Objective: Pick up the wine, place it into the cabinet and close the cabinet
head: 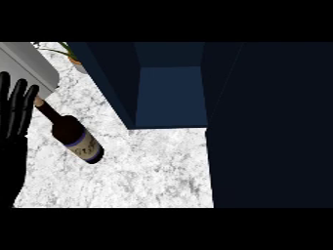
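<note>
Dark wine bottle [73,134], navy cabinet [170,93], speckled white counter [147,171].

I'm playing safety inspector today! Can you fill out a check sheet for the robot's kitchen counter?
Surface: white marbled counter, bare patches around the bottle.
Job's things: wine bottle on the counter, untouched; dark blue cabinet open, its door swung out at the right.
Clutter: potted plant near the back edge; grey appliance at the back left.
Hands: left hand at the left edge, fingers straight, holding nothing; right hand not in view.
Cables: nothing seen.
Surroundings: nothing seen beyond the counter.
</note>
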`<state>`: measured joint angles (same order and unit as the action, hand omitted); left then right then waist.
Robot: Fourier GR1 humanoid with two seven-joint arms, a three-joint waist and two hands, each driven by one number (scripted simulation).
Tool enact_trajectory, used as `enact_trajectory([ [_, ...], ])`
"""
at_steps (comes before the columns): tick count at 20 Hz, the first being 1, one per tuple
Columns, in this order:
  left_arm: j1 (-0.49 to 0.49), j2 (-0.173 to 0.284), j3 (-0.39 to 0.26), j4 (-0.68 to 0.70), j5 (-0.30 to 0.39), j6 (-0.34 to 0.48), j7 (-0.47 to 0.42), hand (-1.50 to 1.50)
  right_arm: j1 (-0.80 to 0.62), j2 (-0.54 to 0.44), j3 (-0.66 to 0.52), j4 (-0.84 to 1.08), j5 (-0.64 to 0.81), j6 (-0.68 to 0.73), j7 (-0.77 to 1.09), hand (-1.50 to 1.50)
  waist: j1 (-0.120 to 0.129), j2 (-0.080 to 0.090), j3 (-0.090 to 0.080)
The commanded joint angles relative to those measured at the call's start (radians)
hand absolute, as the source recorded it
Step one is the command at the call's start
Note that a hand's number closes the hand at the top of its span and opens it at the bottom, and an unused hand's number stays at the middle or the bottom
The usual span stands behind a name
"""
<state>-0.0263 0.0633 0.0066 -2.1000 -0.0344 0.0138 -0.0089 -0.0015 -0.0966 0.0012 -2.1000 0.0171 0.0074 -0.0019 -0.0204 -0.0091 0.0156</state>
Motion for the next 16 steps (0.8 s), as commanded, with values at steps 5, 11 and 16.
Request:
enact_trajectory([
  [5,-0.167,-0.062,-0.053,0.15,-0.311,0.324,0.231,-1.5,0.107,-0.017,0.022,-0.043,-0.098,0.106,-0.04,-1.5,-0.012,0.01,-0.012],
  [11,-0.294,-0.063,-0.152,0.255,-0.145,0.652,0.376,-1.5,0.157,-0.069,0.099,-0.147,-0.24,0.216,0.128,-1.5,-0.017,0.009,-0.015],
  [16,-0.464,-0.063,-0.262,0.329,-0.246,0.813,0.525,-1.5,0.142,-0.096,0.063,-0.289,-0.301,0.176,0.291,-1.5,0.003,0.008,-0.015],
])
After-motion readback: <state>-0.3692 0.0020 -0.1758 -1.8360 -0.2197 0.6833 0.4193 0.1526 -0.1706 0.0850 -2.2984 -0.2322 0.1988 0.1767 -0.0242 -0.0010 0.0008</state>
